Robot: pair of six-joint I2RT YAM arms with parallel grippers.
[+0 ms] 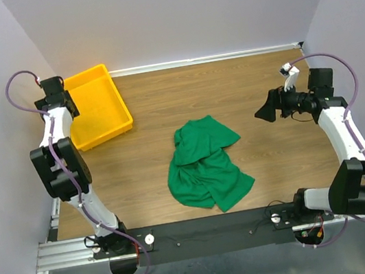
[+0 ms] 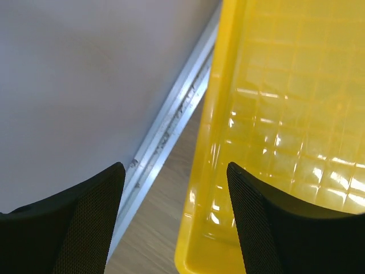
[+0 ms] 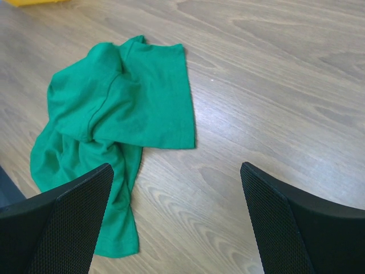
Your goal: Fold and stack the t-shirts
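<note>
One yellow tray (image 1: 119,98) stands at the far left of the table (image 1: 244,85), well apart from the t-shirt (image 1: 204,165), which lies crumpled in the middle with its long axis about far to near. We see the left gripper (image 2: 174,168) spread open over the tray's edge by the wall, its camera showing only these and a strip of table. The right gripper (image 3: 175,165), open too and empty, shows the shirt's seams, too fine for the top view.

Wooden table (image 1: 229,81): crumpled t-shirt (image 1: 204,165), yellow tray (image 1: 98,108).
</note>
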